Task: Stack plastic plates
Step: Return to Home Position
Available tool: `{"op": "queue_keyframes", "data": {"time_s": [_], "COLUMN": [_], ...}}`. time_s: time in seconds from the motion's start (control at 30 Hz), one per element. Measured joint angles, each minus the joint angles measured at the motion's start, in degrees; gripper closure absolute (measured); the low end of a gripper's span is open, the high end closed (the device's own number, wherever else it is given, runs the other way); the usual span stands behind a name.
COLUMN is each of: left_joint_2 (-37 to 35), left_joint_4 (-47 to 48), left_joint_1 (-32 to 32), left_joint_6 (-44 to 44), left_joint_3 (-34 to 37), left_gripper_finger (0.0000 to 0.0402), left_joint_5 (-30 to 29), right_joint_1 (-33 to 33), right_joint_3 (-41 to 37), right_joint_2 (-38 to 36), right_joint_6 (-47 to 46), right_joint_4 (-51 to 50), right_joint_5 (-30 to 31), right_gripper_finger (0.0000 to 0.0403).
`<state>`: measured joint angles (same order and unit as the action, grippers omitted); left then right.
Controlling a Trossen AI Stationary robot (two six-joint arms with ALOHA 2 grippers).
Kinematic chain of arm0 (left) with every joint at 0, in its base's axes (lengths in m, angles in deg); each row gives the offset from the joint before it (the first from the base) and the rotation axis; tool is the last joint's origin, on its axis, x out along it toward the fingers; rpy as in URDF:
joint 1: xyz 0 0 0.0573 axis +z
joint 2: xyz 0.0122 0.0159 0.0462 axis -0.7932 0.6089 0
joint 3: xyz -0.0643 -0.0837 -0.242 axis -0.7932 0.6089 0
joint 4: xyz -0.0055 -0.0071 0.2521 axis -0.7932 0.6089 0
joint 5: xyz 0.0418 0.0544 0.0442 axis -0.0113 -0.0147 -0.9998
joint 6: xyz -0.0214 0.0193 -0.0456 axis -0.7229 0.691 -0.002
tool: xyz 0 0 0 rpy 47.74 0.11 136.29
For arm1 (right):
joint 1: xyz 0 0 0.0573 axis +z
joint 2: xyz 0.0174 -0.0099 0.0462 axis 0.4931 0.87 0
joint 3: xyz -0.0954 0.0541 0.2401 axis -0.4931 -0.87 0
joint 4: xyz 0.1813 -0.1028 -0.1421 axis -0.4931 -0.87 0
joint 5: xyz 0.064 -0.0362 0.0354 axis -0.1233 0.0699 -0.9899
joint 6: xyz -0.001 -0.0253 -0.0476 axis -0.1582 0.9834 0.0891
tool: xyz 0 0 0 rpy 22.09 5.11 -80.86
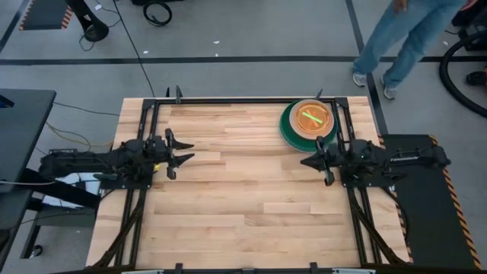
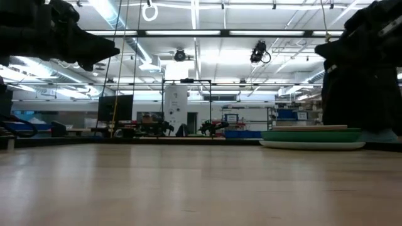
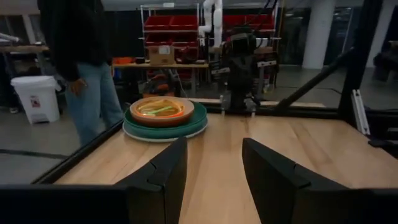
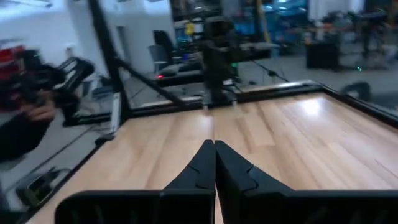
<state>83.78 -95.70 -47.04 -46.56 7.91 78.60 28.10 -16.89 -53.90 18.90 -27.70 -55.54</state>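
My right end effector together beside the plate stack, left end effector apart; plates probably light, slick: pinch rims.

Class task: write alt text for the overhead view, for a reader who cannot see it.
One stack of plastic plates, green beneath orange, sits at the wooden table's far right corner. The left gripper, open, and right gripper, shut, hang at opposite sides; a person is beyond.

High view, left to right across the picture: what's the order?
Left gripper → stack of plastic plates → person walking beyond the table. Right gripper overlaps the stack's span, so it's left out.
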Motion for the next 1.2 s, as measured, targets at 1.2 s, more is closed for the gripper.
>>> {"op": "queue_keyframes", "data": {"time_s": [1.2], "left_joint_2": [-17.0], "left_joint_4": [13.2], "left_joint_1": [-4.4], "left_joint_6": [3.1], "left_joint_3": [3.5], "left_gripper_finger": [0.0242], "left_joint_5": [6.1], "right_joint_1": [30.7], "right_joint_3": [-0.2], "right_joint_2": [-6.7], "right_joint_6": [0.7], "right_joint_4": [-5.8], "right_joint_5": [25.6], "right_gripper_finger": [0.0381]}}
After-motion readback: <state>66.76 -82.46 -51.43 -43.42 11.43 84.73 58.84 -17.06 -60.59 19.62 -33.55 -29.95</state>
